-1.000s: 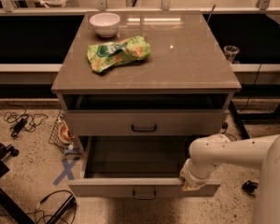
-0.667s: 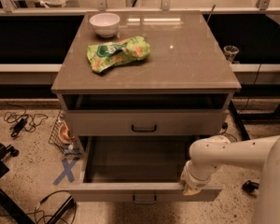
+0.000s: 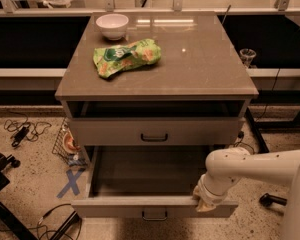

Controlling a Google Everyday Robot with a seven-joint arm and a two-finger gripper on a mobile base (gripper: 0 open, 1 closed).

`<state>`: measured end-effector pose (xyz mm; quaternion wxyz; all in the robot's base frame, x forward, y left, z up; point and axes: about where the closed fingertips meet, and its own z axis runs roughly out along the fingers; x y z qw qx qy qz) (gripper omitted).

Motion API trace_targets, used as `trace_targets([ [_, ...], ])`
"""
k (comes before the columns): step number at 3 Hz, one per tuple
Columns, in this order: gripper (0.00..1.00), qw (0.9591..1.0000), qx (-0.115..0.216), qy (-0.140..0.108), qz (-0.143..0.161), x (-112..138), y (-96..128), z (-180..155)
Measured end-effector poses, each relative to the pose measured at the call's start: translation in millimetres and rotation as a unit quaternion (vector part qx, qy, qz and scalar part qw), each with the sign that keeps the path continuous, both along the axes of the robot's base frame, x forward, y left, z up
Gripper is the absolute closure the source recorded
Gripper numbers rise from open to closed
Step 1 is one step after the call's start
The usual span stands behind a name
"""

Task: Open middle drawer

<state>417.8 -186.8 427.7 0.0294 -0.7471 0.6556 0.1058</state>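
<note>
Speckled flooring (image 3: 25, 194) surrounds the desk (image 3: 205, 59), with loose cables (image 3: 21, 131) and a blue tape cross (image 3: 70, 183) at far left. On the desk top I note a white bowl (image 3: 112, 25) and a green snack bag (image 3: 126, 57); neither has shifted over the last second. Below them, the upper drawer (image 3: 115, 131) sits back in the carcass.

Status of the middle drawer (image 3: 110, 207): extended well forward, interior exposed, nothing visible inside. Compared with one second ago, its front panel lies slightly nearer the camera, so travel has continued (a small increment only).

At right, the gripper (image 3: 204, 202) rests on the top edge of that front panel, to the right of the bar handle (image 3: 154, 215), at the end of the white arm (image 3: 255, 166). Whether it is clamped on the panel or merely hooked behind it, I cannot tell.

Judgement: the opening is essentially achieved. What remains is at most a little further travel, then letting go and drawing the arm clear without nudging the drawer back.
</note>
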Motion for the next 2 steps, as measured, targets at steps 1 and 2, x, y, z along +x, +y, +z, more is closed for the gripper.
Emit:
trace_targets([
  [1,1.00,1.0000,0.000,0.000,0.000,0.0,0.0,5.0],
  [2,0.94,1.0000,0.000,0.000,0.000,-0.1,0.0,5.7],
])
